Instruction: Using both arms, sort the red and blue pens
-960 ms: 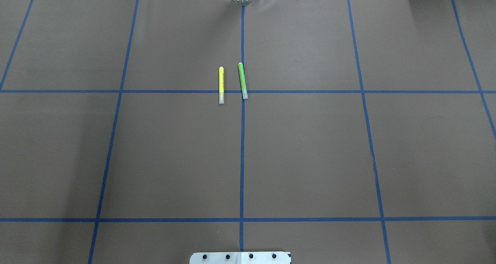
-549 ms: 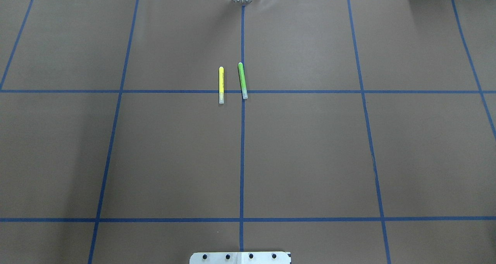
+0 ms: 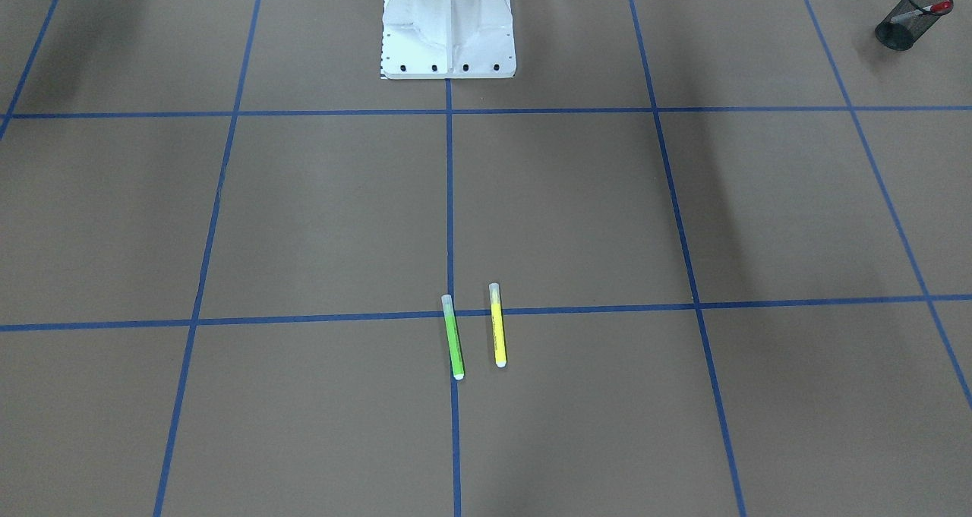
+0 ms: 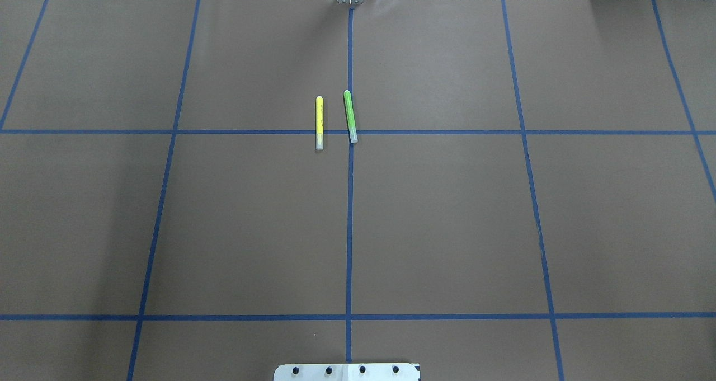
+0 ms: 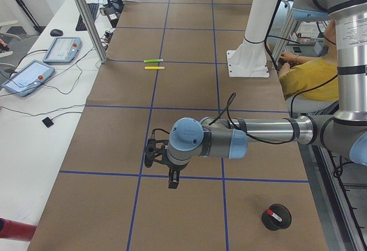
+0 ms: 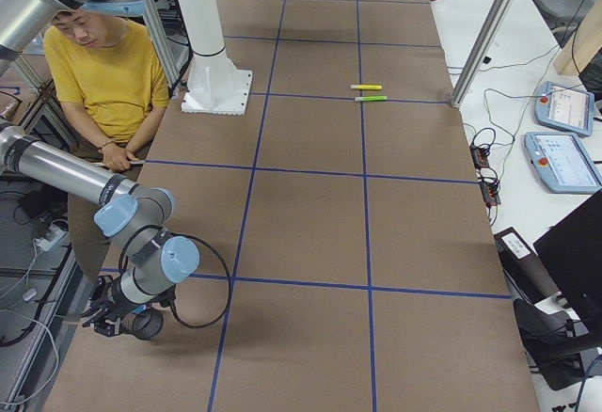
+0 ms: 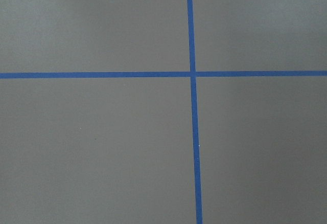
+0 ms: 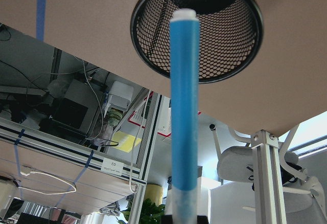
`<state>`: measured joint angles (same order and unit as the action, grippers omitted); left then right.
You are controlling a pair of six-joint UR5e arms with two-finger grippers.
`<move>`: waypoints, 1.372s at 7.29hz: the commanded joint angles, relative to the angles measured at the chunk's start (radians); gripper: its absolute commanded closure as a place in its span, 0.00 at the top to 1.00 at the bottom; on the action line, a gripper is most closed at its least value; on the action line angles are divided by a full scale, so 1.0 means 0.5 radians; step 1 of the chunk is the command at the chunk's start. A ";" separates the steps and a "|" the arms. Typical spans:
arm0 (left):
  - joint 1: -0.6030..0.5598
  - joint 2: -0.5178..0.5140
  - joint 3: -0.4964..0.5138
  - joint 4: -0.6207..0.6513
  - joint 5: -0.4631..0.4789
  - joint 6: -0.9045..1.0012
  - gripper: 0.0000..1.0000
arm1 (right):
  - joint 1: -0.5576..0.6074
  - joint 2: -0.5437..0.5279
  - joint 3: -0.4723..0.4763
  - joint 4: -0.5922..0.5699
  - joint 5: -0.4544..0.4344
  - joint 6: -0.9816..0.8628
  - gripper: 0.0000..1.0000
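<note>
In the right wrist view, the right gripper is clamped on the capped end of the blue pen. The pen's white end is aimed at the mouth of the right cup, a black mesh pot near the edge of the bench. This looks like the line-up for a drop. Whether the tip is inside the rim cannot be told here.

The exterior right view adds that the right arm reaches low, with its gripper just beside that cup. A person sits behind the white pedestal. The pen is too small to make out from this side.

In the exterior left view, the left arm holds the left gripper above a crossing of tape lines. It is well apart from the left cup, where the red pen stands. That half of the sort looks done. Whether this gripper is spread or closed cannot be told.

The left wrist view shows only bare bench and the tape cross, with no fingers.

The front-facing view shows the red pen poking out of its cup at a far corner. The green marker and yellow marker lie side by side, not touching, across a tape line at mid-bench. They are probably not part of the sort.

The overhead view catches only those two markers. Both cups and both arms fall outside it.
</note>
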<state>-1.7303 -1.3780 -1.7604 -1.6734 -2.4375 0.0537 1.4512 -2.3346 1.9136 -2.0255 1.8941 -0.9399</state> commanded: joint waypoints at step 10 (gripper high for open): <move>0.000 0.001 0.002 -0.003 0.000 0.003 1.00 | 0.003 0.021 -0.054 -0.020 0.038 0.002 0.99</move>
<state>-1.7303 -1.3775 -1.7597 -1.6755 -2.4375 0.0552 1.4527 -2.3315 1.8858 -2.0356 1.9102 -0.9381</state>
